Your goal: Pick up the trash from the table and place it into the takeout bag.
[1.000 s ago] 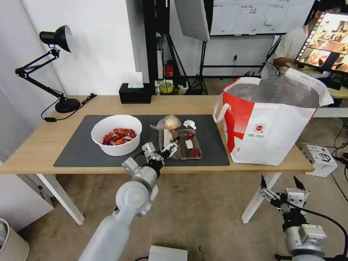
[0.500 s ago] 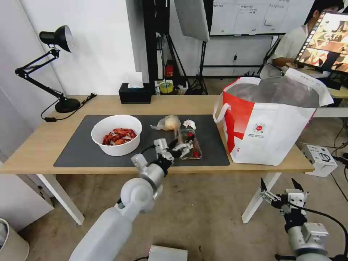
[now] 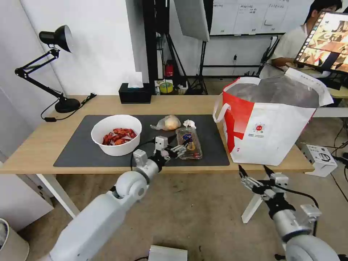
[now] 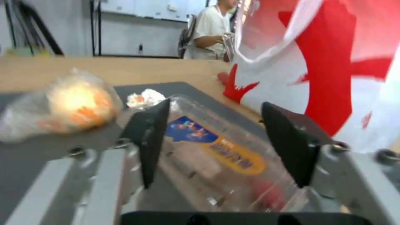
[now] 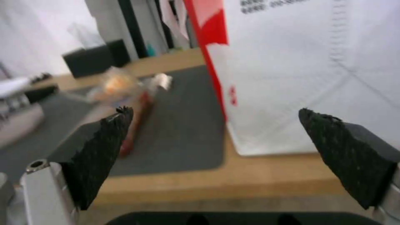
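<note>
Above clear clamshell tray's left edge with left gripper (image 4: pixel 221 140), fingers apart; centring, closing gently. Right gripper (image 3: pixel 255 177) moving towards the table, fingers apart.

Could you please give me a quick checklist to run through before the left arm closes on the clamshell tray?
1. Left claw open: ok.
2. Fingers straddling the clamshell tray: no, above its left edge.
3. Bag with beige lump and tissue outside the fingers: ok.
4. Takeout bag upright, mouth open: ok.
5. Right claw open, in front of the table edge, away from the tray: ok.
6. Tray lid latched: cannot tell.
</note>
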You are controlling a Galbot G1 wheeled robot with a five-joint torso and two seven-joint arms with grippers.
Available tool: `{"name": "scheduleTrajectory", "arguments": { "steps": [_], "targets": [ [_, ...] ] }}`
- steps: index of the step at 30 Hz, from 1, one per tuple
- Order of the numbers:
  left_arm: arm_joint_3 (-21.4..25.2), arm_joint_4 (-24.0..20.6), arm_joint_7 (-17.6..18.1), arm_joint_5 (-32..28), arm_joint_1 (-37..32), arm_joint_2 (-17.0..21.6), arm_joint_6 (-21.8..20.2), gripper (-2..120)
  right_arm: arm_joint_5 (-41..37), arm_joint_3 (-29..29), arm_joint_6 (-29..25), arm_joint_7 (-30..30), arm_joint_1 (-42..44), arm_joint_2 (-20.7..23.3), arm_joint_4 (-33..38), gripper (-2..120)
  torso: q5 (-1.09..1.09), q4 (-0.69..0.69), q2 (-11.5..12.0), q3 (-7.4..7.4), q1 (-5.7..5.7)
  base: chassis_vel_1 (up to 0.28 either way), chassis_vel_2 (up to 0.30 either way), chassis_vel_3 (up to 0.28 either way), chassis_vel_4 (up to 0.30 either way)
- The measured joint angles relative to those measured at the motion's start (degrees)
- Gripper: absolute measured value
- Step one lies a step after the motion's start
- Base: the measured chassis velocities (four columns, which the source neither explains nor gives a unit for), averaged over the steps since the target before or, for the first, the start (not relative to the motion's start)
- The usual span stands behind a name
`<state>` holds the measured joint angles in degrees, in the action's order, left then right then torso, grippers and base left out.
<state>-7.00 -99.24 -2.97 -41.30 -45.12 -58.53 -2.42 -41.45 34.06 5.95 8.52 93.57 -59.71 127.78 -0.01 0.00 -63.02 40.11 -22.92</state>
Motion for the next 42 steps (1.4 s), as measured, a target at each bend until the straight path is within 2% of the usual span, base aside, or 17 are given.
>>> {"name": "scheduleTrajectory", "arguments": {
  "steps": [1,4,8,11,13,16,27,33,42],
  "targets": [
    [0.00,0.00,0.00,0.00,0.00,0.00,0.00,57,0.00,0.00,0.00,0.00,0.00,0.00,0.00,100,0.00,0.00,0.00,0.00,0.00,0.000,0.000,0.000,0.000],
    [0.73,-0.87,-2.32,4.12,-1.49,2.06,1.21,40,-4.70,-0.85,1.11,0.89,-3.57,1.58,-0.70,100,-0.01,0.01,0.00,0.00,0.00,0.000,0.000,0.000,0.000],
    [1.24,-1.92,-2.80,5.45,-2.63,3.03,1.65,31,-8.08,-1.58,2.06,1.39,-5.61,2.05,-1.38,100,0.00,0.01,0.00,0.00,0.00,0.000,0.000,0.000,0.000],
    [1.72,-2.54,-2.97,7.40,-3.30,3.77,2.47,16,-13.80,-3.08,4.46,2.46,-9.13,2.06,-2.30,100,0.00,0.00,0.00,0.00,0.00,0.000,0.000,0.000,0.000],
    [1.78,-2.56,-3.03,7.80,-3.32,3.91,2.77,12,-14.76,-3.58,5.10,2.84,-10.10,1.97,-2.57,100,0.00,0.00,0.00,0.00,0.00,0.000,0.000,0.000,0.000],
    [1.82,-2.74,-3.08,8.62,-3.39,4.40,3.17,0,-17.49,-6.21,6.80,4.49,-13.98,1.67,-4.13,100,0.01,-0.01,0.00,0.00,0.00,0.000,0.000,0.000,0.000],
    [0.89,-1.29,-3.33,9.56,-2.99,4.10,3.67,0,-22.54,-13.22,9.72,8.25,-23.96,0.09,-10.39,100,0.00,0.00,0.00,0.00,0.00,0.000,0.000,0.000,0.000],
    [-0.50,-0.13,-3.38,9.75,-1.44,3.86,3.89,0,-27.70,-18.11,11.31,9.68,-34.07,-1.26,-16.36,100,0.00,0.01,0.00,0.00,0.00,0.000,0.000,0.000,0.000],
    [-1.64,0.67,-3.39,10.15,-0.26,2.50,4.04,0,-30.90,-22.33,13.03,10.86,-41.75,-3.92,-23.45,100,0.00,0.00,0.00,0.00,0.00,0.000,0.000,0.000,0.000]
  ]
}}
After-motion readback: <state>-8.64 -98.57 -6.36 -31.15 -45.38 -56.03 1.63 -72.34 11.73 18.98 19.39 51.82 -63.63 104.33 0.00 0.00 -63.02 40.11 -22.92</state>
